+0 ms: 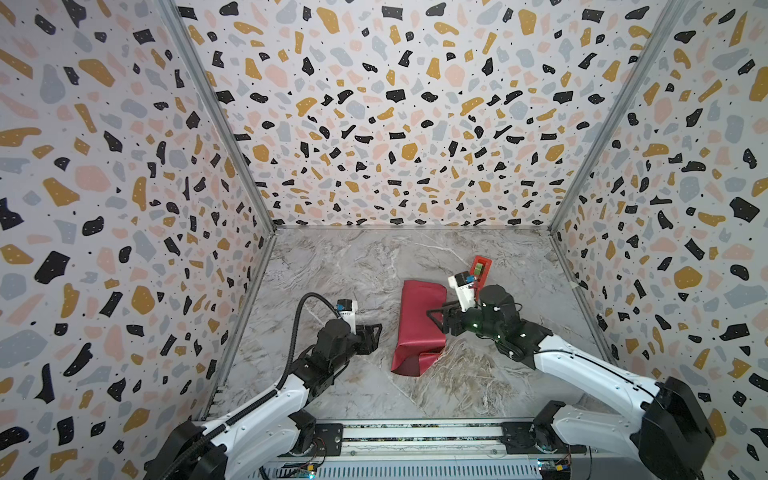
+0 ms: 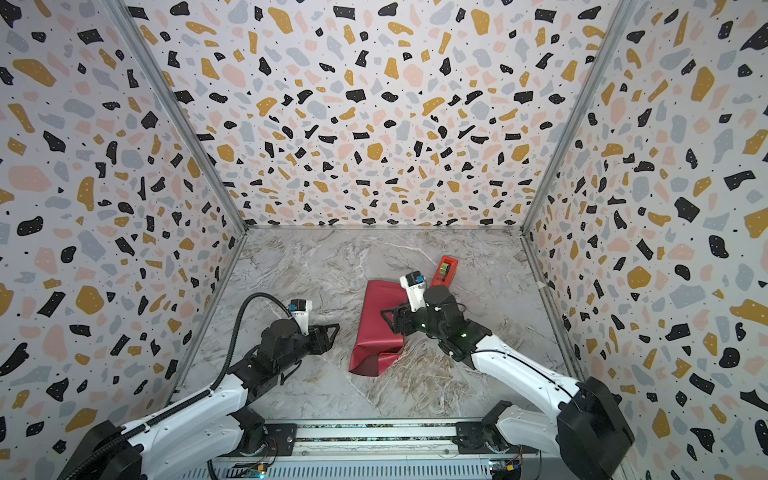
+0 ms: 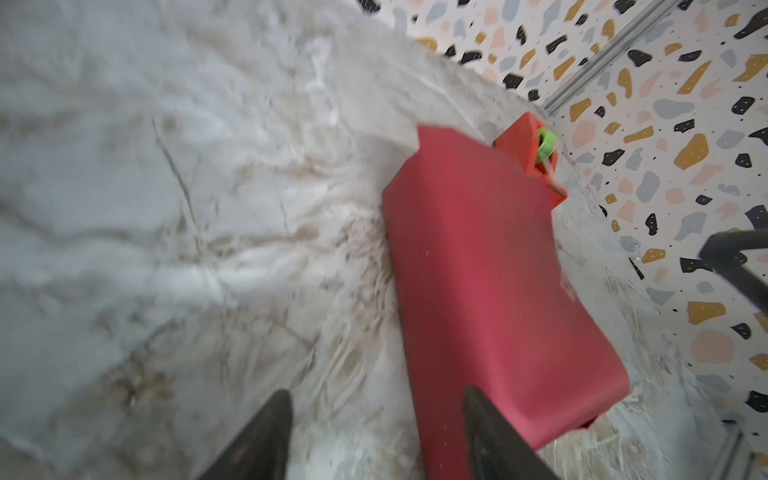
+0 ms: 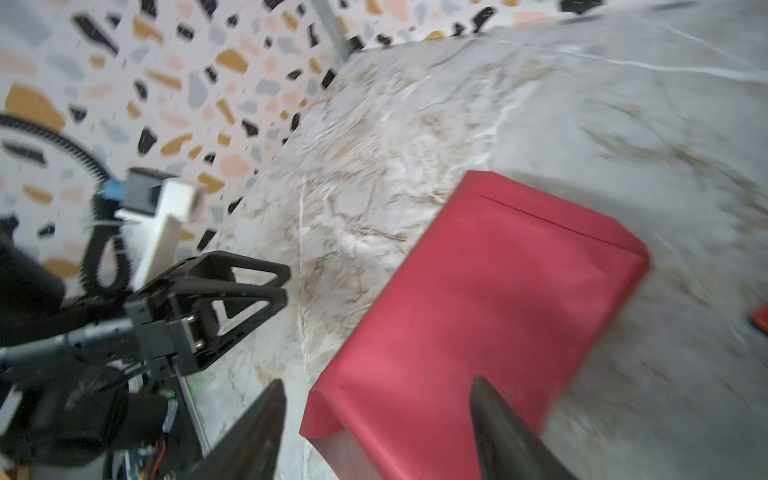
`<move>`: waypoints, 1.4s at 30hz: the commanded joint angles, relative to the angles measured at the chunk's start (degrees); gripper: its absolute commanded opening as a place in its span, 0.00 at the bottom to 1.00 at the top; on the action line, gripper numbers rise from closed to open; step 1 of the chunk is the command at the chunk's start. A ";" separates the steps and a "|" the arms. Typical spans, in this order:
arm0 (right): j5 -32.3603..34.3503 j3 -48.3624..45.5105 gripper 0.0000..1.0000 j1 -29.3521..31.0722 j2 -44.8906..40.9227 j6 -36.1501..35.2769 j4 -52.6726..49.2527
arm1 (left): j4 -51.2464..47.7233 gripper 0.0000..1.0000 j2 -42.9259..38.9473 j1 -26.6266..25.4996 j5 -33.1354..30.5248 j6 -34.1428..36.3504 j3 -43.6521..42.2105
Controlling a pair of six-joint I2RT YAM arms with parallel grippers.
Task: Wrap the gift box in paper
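Paper (image 1: 417,324) lying front-to-back, right end effector (image 1: 434,319) over its long edge, left end effector (image 1: 377,334) farther off; both parted, empty.

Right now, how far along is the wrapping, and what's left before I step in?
Done: the paper is folded around the gift box, which is fully hidden. In hand: nothing; the left tool and right tool stand open, one on each side of the bundle. Left: the near end gapes with loose flaps to fold and tape; the tape dispenser sits behind the right arm.
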 commanded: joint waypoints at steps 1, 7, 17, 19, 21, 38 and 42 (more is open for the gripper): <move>-1.07 4.71 0.58 1.53 7.06 -5.88 -5.14 | 0.96 0.50 -1.19 -2.63 1.55 -1.42 -2.67; -1.05 4.92 0.46 1.65 12.50 -6.14 -5.62 | 6.11 0.32 4.53 -5.99 1.87 -0.91 -2.84; -0.64 -0.31 0.38 0.74 13.51 -4.06 -4.39 | 13.10 0.24 12.41 -12.29 0.81 -0.99 -0.45; -0.86 -0.75 0.37 0.67 13.71 -3.86 -4.40 | 13.92 0.23 13.64 -13.18 0.60 -0.98 0.11; -0.97 -1.36 0.36 0.58 13.88 -3.56 -4.17 | 14.02 0.22 14.66 -13.74 0.27 -0.89 0.82; -1.36 -4.20 0.32 0.45 14.93 -0.69 -2.32 | 15.79 0.18 16.28 -17.27 -0.50 -2.23 1.87; -1.44 -4.46 0.32 0.58 15.11 -0.58 -2.24 | 16.90 0.18 17.01 -18.15 -0.85 -2.80 2.29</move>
